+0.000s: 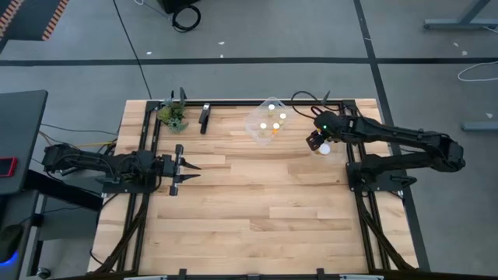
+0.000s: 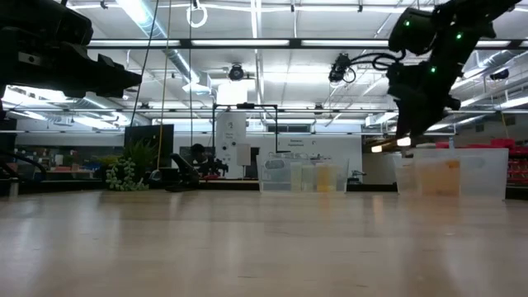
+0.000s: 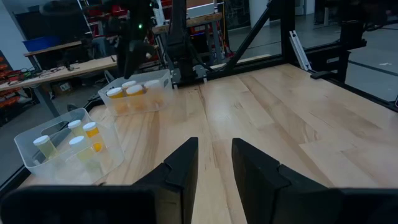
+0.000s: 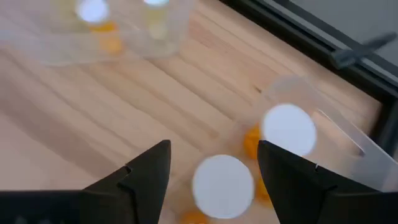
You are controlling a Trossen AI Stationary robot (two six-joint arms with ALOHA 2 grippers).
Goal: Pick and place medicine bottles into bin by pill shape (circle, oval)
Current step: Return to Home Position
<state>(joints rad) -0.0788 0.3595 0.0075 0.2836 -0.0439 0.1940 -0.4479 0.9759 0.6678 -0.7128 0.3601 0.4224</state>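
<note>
We list the right pincer (image 4: 214,155), open, empty, over the right bin's (image 4: 339,134) medicine bottles (image 4: 222,185). Left pincer (image 3: 214,149): parted, empty, tabletop's (image 1: 257,194) left.

Grey floor (image 1: 311,31), bright ceiling striplights (image 2: 148,25)

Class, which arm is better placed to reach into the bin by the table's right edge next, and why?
Right. The right tool hangs open just above that bin and its bottles; the left tool waits open near the left edge of the table.
</note>
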